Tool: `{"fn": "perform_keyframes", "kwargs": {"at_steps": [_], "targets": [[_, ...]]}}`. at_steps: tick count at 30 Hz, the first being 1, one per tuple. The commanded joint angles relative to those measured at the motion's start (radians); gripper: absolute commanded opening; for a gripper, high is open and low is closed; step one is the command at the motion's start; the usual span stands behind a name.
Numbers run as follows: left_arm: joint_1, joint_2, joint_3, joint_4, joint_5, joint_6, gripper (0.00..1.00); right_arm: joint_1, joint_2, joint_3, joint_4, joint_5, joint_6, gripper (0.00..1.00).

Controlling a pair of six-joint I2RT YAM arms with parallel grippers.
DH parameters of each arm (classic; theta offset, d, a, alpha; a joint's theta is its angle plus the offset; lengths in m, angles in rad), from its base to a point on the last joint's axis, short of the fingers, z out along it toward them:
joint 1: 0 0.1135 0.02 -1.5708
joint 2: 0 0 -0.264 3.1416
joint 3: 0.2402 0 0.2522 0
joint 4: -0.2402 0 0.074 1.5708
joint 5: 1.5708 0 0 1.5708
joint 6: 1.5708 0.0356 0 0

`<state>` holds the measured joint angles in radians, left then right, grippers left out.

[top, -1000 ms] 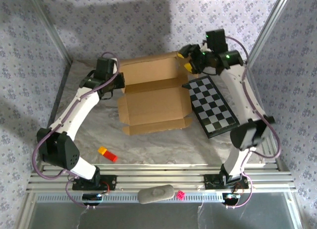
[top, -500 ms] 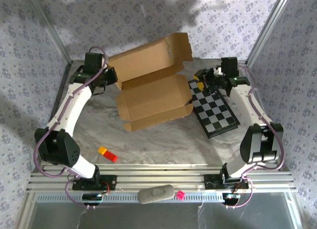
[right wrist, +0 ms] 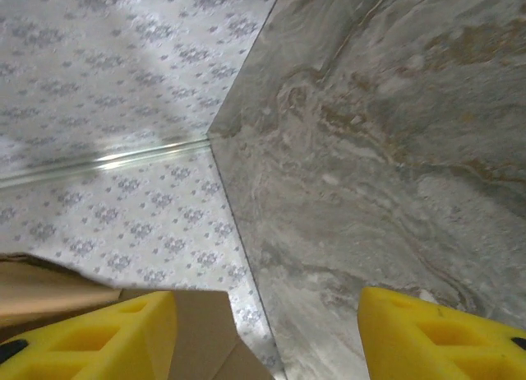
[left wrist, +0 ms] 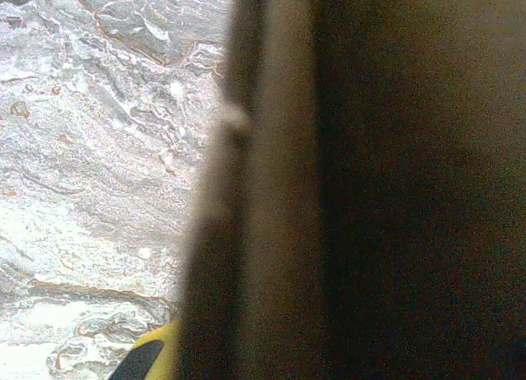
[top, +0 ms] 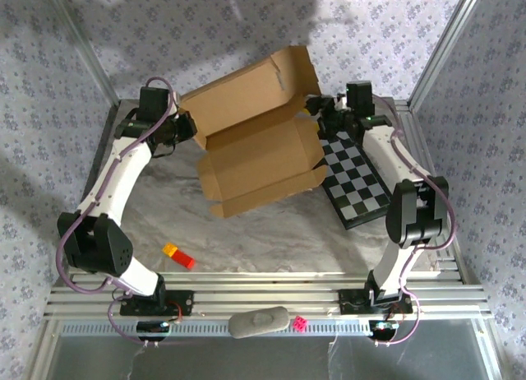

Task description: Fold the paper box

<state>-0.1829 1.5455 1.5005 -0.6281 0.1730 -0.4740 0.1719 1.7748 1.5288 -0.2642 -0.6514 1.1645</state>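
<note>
A grey marbled tabletop [top: 271, 240] lies between floral-patterned walls [top: 164, 43], edged by aluminium rails [top: 312, 298], under soft shadows.

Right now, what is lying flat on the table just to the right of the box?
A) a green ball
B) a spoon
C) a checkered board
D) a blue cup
C: the black-and-white checkered board lies flat on the table, just right of the box.
</note>
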Motion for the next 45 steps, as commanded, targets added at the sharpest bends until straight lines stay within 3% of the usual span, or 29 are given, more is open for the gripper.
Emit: {"fn": "perform_keyframes", "kwargs": {"at_steps": [1,17,22,29,34,37,39,45], "targets": [[0.003,0.014,0.032,0.019,0.032,-0.02,0.0,0.007,0.004,0.031,0.027,-0.019,0.025,0.61],[0.003,0.037,0.065,0.015,0.038,-0.026,0.0,0.075,0.029,0.134,-0.089,0.026,-0.081,0.62],[0.003,0.036,0.072,0.015,0.041,-0.029,0.0,0.087,0.056,0.168,-0.146,0.034,-0.109,0.49],[0.003,0.033,0.073,0.022,0.045,-0.038,0.0,0.116,0.097,0.246,-0.245,0.063,-0.178,0.42],[0.003,0.029,0.073,0.021,0.048,-0.04,0.0,0.129,0.105,0.272,-0.283,0.106,-0.205,0.25],[0.003,0.024,0.074,0.018,0.046,-0.038,0.0,0.133,0.106,0.292,-0.318,0.133,-0.226,0.06],[0.003,0.023,0.073,0.018,0.046,-0.038,0.0,0.135,0.103,0.296,-0.325,0.141,-0.23,0.0],[0.003,0.021,0.076,0.008,0.039,-0.034,0.0,0.135,0.083,0.318,-0.376,0.167,-0.263,0.03]]}}
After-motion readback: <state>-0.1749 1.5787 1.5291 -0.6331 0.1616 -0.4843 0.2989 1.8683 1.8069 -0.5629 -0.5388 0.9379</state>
